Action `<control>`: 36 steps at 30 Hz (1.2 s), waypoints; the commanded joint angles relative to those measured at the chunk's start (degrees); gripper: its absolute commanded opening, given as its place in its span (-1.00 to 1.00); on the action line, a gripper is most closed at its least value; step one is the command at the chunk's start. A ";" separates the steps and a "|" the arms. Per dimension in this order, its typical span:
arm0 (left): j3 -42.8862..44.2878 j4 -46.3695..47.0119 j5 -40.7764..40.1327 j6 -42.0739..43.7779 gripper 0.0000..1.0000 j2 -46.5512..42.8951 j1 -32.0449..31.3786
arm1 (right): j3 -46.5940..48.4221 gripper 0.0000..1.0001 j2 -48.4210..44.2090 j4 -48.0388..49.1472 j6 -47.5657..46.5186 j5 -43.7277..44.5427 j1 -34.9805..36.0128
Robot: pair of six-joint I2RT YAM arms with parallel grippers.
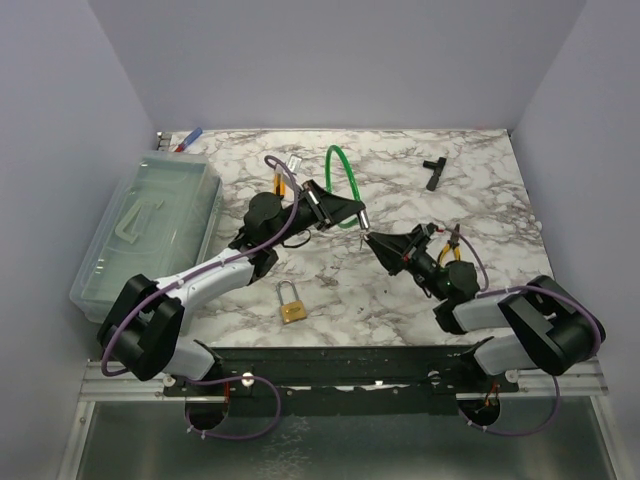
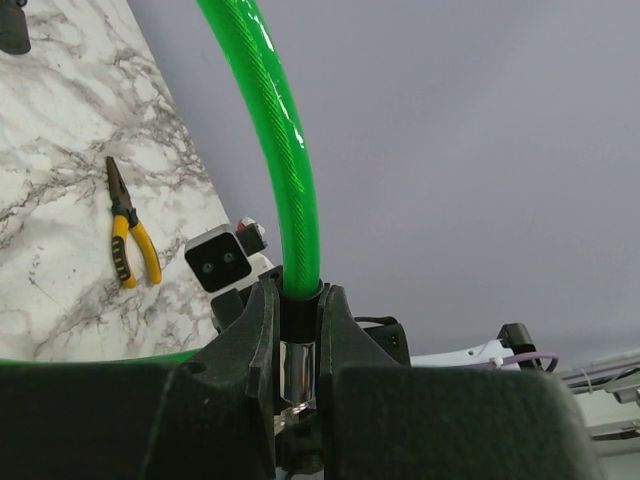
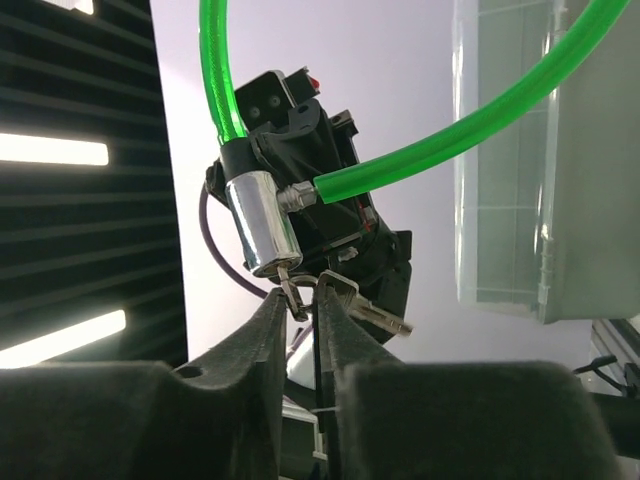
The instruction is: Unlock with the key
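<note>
Jutting from the end of the steel barrel (image 3: pixel 258 222), the key (image 3: pixel 291 290) hangs above the counter (image 1: pixel 480 190) between the fingertips of the right gripper (image 3: pixel 300 300), whose jaws stand barely apart; whether they pinch it I cannot tell. The left gripper (image 2: pixel 298 296) clamps the barrel where the green cable (image 2: pixel 275 130) enters. A brass padlock (image 1: pixel 292 310) lies on the counter near the arm bases.

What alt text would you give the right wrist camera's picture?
The right hand's two dark fingers flank a tiny silver key at the bottom of a shiny lock barrel on a green cable loop, which the left hand holds up. A second key dangles beside it, with a clear plastic box behind.
</note>
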 commanded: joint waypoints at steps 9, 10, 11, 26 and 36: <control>-0.02 8.45 4.20 -4.63 -1.00 0.52 -0.28 | -7.44 -0.12 -3.37 10.25 -5.88 4.17 -1.25; -0.08 8.14 4.20 -4.48 -1.00 0.61 -0.22 | -7.64 -0.12 -4.45 8.78 -6.75 4.05 -1.27; -0.08 7.52 4.12 -4.26 -1.00 0.65 -0.09 | -7.76 -0.11 -5.79 6.93 -7.79 4.03 -1.26; -0.33 -3.85 3.11 -0.26 -1.00 -0.41 1.11 | 23.98 0.45 -39.17 -93.41 -62.11 10.03 -1.23; 0.43 -7.45 2.88 -0.88 -1.00 1.92 1.09 | 37.36 0.71 -26.63 -104.39 -76.75 3.49 0.01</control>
